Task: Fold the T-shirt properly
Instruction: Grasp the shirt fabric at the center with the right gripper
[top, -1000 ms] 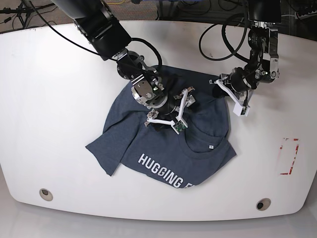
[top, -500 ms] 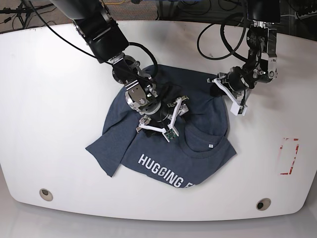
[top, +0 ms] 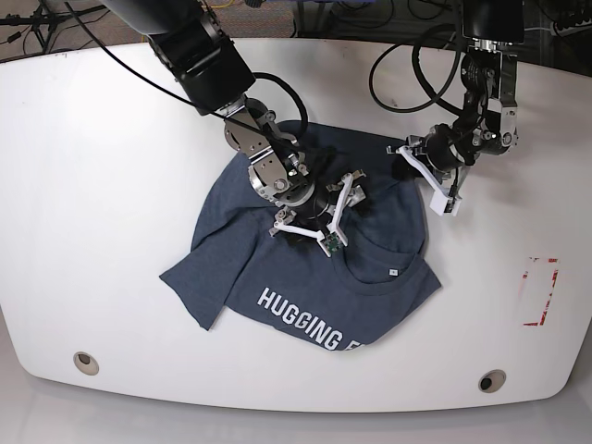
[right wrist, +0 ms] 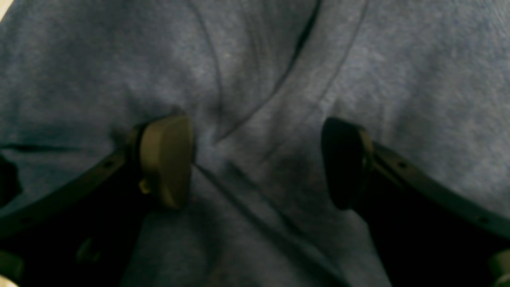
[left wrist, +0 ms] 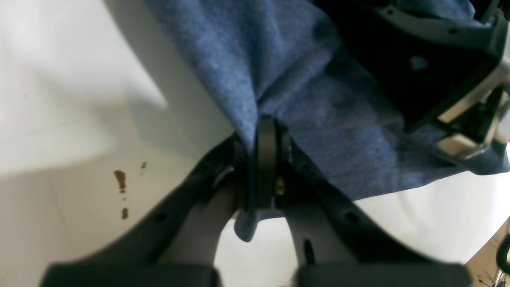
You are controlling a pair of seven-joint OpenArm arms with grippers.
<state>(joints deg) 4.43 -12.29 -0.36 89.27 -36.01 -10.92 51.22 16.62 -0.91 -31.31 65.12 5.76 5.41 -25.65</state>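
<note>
T-shirt crumpled — collar, lettering toward front edge.

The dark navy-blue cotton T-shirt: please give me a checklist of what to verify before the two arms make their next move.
1. Left gripper is shut on an edge of the dark navy-blue cotton T-shirt: ok; fabric is pinched between its pads.
2. Right gripper is open: ok; its pads stand apart, with a creased seam between them.
3. Right gripper pads are already pressing on the cloth: cannot tell.
4. Shirt lies flat: not ok; it is bunched and wrinkled near the ribbed collar.
5. Shirt is wholly on the white table: ok.
6. The two arms are apart in the base view: ok.
</note>
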